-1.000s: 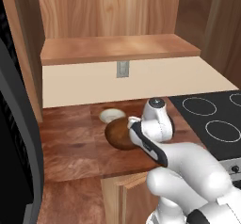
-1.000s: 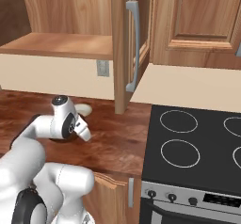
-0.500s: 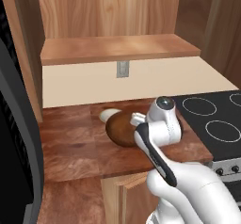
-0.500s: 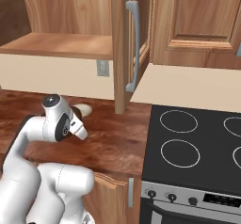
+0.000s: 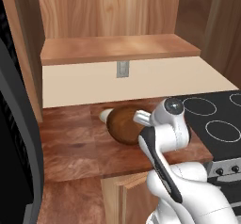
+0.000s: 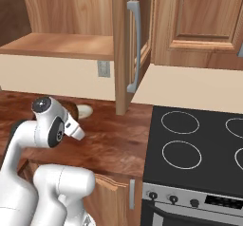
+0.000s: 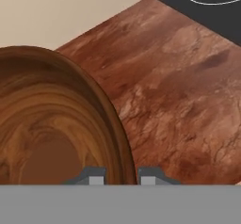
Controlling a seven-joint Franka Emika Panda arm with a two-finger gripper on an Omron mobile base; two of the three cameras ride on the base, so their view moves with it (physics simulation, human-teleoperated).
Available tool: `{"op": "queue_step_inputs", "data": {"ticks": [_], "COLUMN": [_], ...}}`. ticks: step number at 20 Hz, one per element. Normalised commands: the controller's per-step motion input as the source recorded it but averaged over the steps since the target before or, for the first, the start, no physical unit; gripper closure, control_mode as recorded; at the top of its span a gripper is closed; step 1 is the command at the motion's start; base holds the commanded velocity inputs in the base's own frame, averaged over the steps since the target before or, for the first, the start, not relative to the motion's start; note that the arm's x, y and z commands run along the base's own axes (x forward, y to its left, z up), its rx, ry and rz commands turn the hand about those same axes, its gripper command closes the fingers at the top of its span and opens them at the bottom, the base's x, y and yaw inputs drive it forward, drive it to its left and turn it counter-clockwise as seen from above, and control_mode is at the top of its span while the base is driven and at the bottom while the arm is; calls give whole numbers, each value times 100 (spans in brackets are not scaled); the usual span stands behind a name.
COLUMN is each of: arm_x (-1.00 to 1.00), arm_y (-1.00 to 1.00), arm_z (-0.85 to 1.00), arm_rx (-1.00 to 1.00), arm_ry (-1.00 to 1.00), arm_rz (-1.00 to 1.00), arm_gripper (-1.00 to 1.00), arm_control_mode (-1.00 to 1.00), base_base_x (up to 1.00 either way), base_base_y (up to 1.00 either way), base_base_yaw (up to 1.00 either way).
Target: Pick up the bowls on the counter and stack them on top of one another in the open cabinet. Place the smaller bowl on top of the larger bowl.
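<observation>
Gripper (image 7: 118,180) clamped on the rim of the brown bowl (image 5: 123,124), one fingertip (image 7: 95,180) inside the wall, the other outside, seen in the hand view. Bowl looks raised off the counter (image 5: 75,145), slightly tilted; can't tell for sure if it's fully clear of the surface. Glossy grained inside of the bowl faces the hand camera. White bowl (image 5: 105,115) sits on the counter just behind the brown one, partly hidden by it; in the right base view it shows beside the arm (image 6: 84,110). Stovetop (image 6: 194,144) to the right of the counter. Behind, cream backsplash with wall outlet (image 5: 122,69). Above it the open cabinet (image 5: 120,48) shelf, door (image 6: 130,44) swung out.
</observation>
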Motion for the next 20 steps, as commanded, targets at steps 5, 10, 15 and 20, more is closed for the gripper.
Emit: {"op": "queue_step_inputs", "data": {"ticks": [5,10,15,20], "arm_x": [-16,-24,-34,-31], "arm_y": [0,1,2,1], "arm_z": [40,46,48,34], "arm_rx": [0,3,6,8], "arm_ry": [-6,-2,0,-2], "arm_rz": [0,-2,-3,-14], "arm_gripper": [100,100,100,100], "arm_control_mode": [-100,-100,-100,-100], "base_base_x": [0,0,0,0], "base_base_y": [0,0,0,0], "base_base_yaw": [0,0,0,0]}}
